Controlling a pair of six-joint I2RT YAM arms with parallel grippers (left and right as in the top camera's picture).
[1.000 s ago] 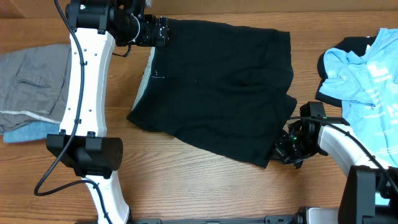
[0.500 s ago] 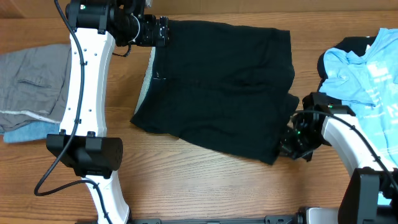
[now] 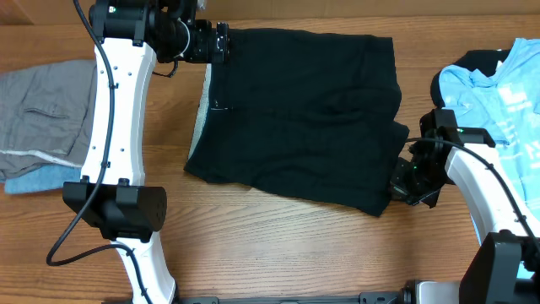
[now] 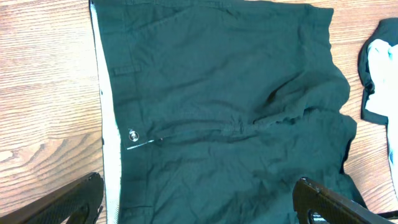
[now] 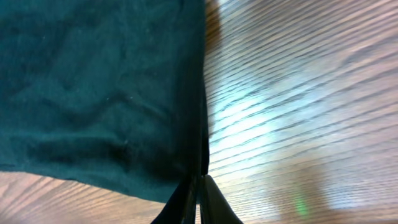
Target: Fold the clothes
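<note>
- Creased black cloth shorts [image 3: 295, 118] lie flat, pale grey waistband toward 9 o'clock, legs toward 3.
- Right gripper [image 3: 403, 187] pinches their hem; left gripper [image 3: 223, 44] released.

My right wrist view is fairly clear: the black shorts [image 5: 99, 87] show their creases. The bottom edge cuts off my right gripper [image 5: 199, 198], leaving only the pinched tips on the hem. From overhead, the gripper's own body hides that grip. My left fingers [image 4: 68, 205] are cropped at the lower corners. The light blue T-shirt [image 3: 498, 101] runs off the right edge and covers most of a black piece [image 3: 472, 61]. The grey garment [image 3: 38, 118] runs off the left edge.
</note>
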